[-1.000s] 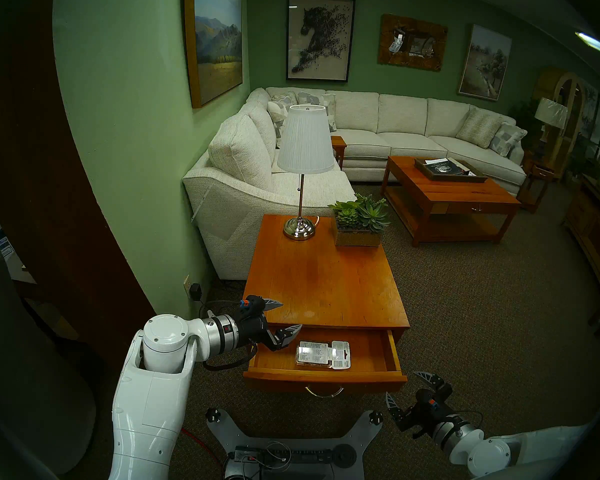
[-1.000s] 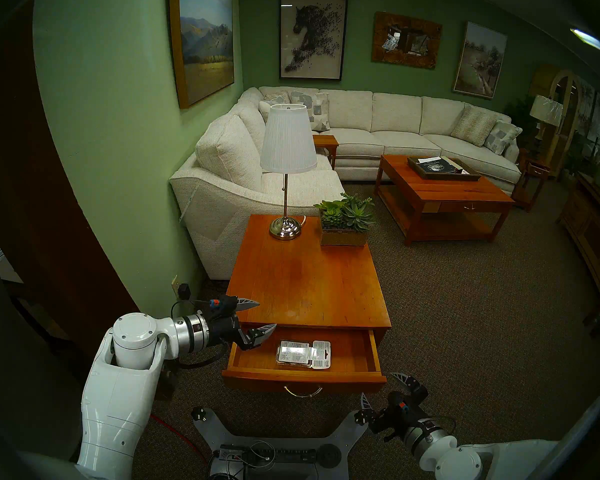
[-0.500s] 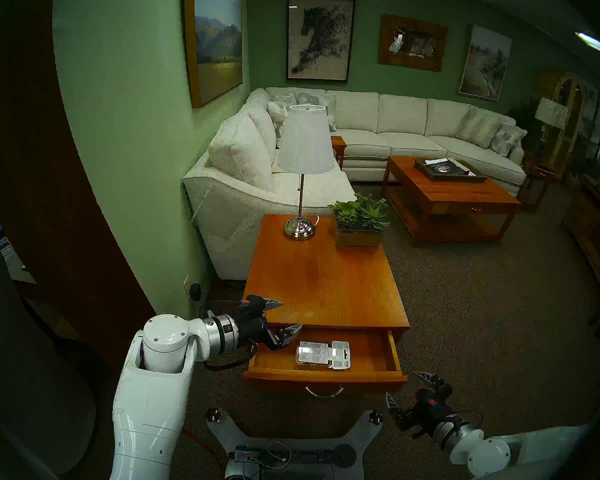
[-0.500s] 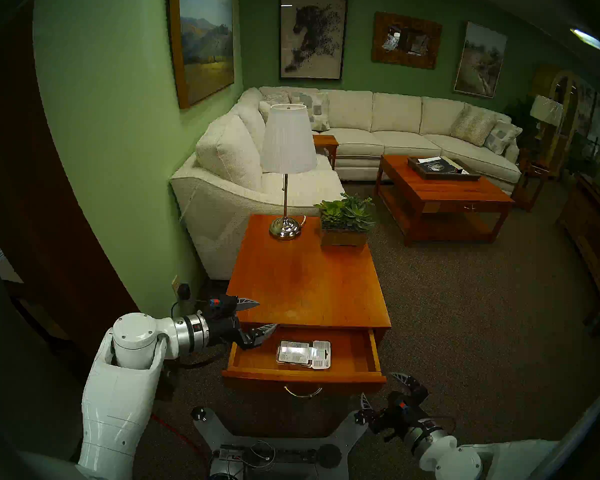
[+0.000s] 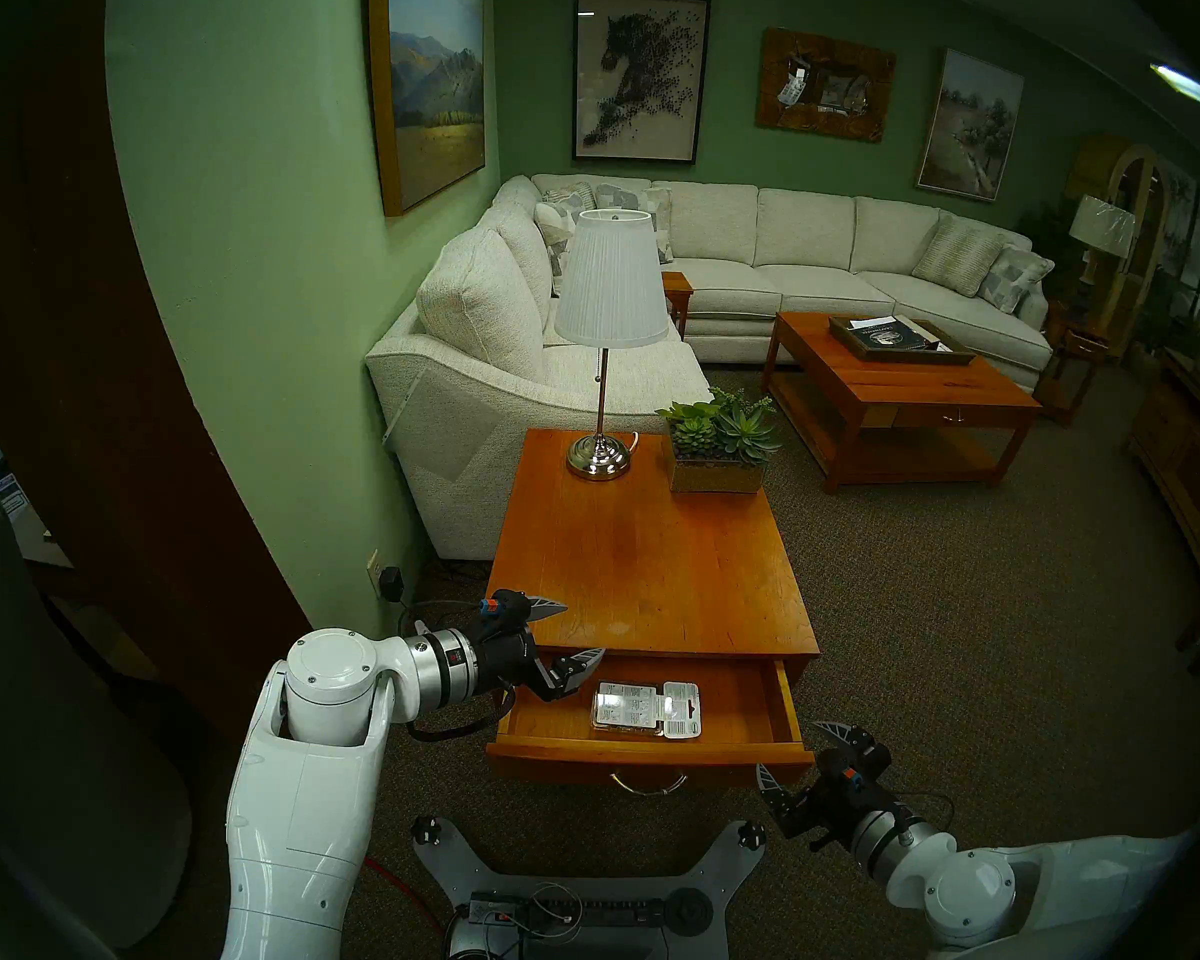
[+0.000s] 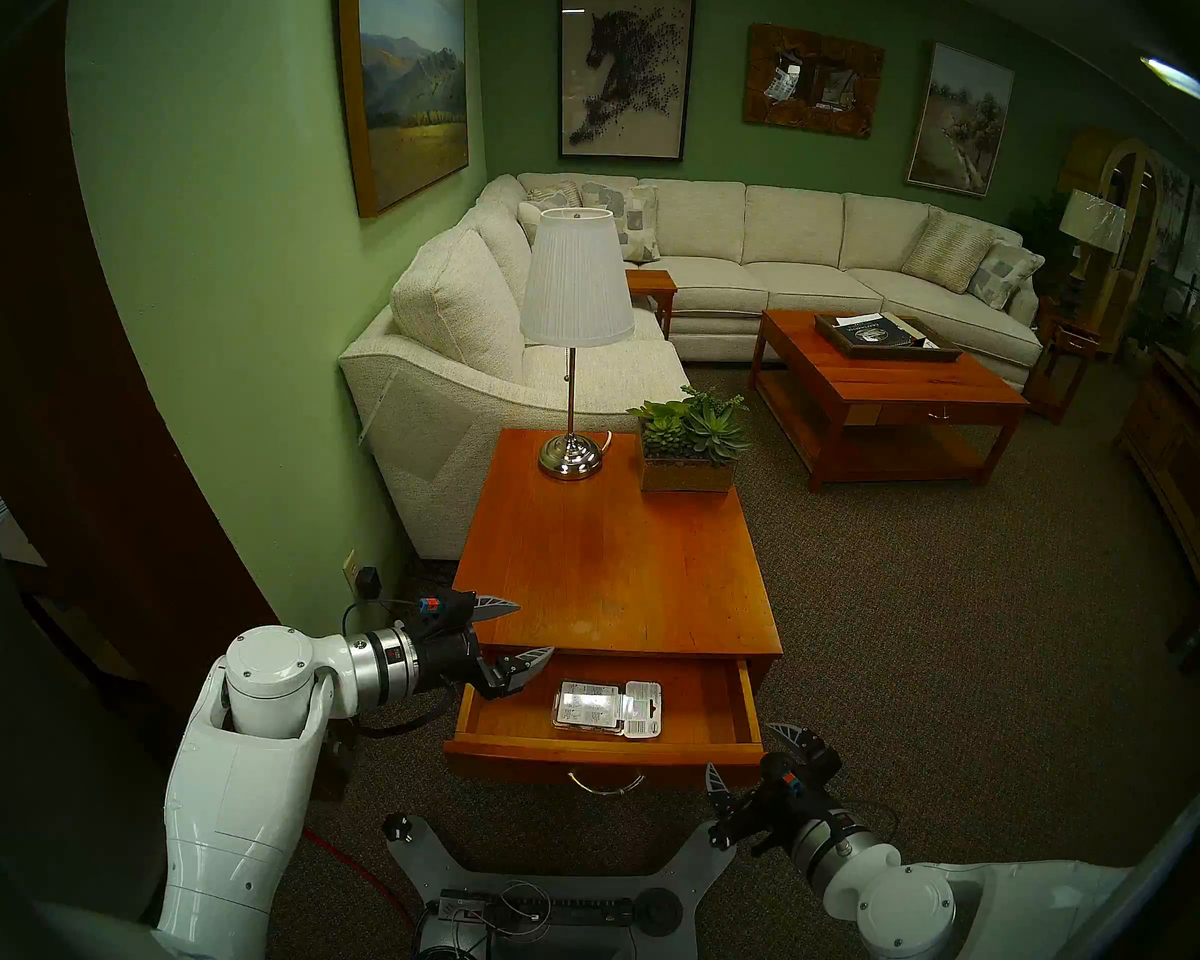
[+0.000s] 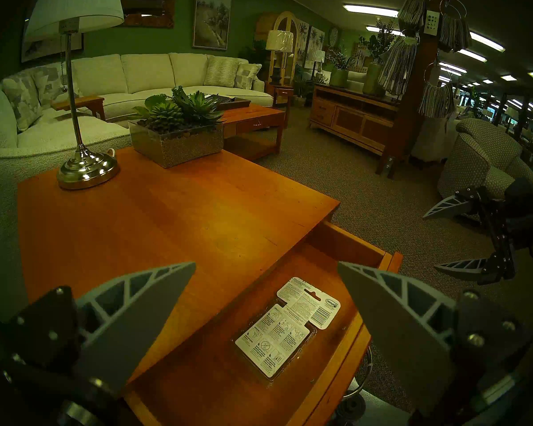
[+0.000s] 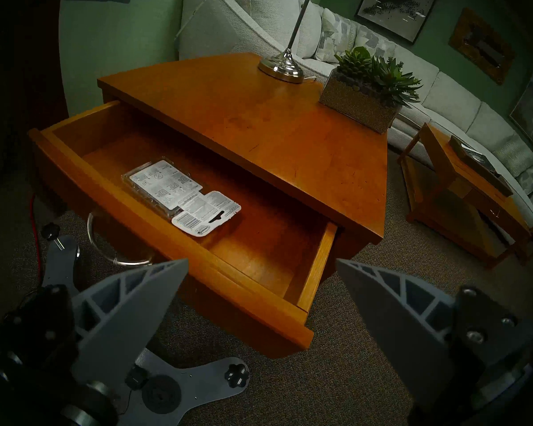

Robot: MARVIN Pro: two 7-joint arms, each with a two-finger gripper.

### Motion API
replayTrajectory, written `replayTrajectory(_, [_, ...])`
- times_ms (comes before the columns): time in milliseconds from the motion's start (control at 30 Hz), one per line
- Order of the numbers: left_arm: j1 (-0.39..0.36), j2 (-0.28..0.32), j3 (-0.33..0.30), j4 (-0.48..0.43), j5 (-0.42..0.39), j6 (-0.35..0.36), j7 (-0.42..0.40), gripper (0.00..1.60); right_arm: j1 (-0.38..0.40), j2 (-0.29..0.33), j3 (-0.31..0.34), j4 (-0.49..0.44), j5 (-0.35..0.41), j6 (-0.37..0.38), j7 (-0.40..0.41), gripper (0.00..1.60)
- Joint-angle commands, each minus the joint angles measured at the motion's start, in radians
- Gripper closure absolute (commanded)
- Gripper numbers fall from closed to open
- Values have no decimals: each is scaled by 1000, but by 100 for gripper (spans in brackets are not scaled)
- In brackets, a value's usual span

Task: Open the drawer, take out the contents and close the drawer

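The orange-brown drawer (image 5: pixel 652 754) of the small end table stands pulled open, its silver bail handle (image 5: pixel 649 785) hanging at the front. The clear blister package with its white card (image 5: pixel 646 709) lies flat inside, near the centre, hang-tab to the right. It also shows in the left wrist view (image 7: pixel 285 327) and in the right wrist view (image 8: pixel 179 194). My left gripper (image 5: pixel 585 629) is open and empty at the drawer's back left corner, one finger over the table top. My right gripper (image 5: pixel 788 745) is open and empty, just off the drawer's front right corner.
A lamp (image 5: pixel 607 342) and a succulent planter (image 5: pixel 718 453) stand at the far end of the table top. A sofa (image 5: pixel 486 356) is behind, the green wall to the left, a coffee table (image 5: pixel 895 390) at the far right. My base (image 5: pixel 583 889) sits below the drawer front.
My right gripper has moved up and left, closer to the drawer's front right corner. The left gripper, drawer and package have not moved.
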Motion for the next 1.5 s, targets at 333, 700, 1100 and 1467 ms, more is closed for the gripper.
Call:
replayTrajectory(333, [-24, -7, 1, -23, -5, -4, -3, 0, 101, -1, 72, -39, 208, 17, 231, 0])
replayTrajectory(700, [-24, -9, -1, -23, -3, -5, -5, 0, 195, -61, 96, -4, 318, 108, 383, 0])
replayTrajectory(1100, [-24, -11, -2, -22, -1, -6, -6, 0, 328, -204, 94, 93, 404, 341, 407, 0])
replayTrajectory(1467, [-24, -13, -4, -22, 2, -7, -8, 0, 410, -324, 105, 192, 421, 483, 434, 0])
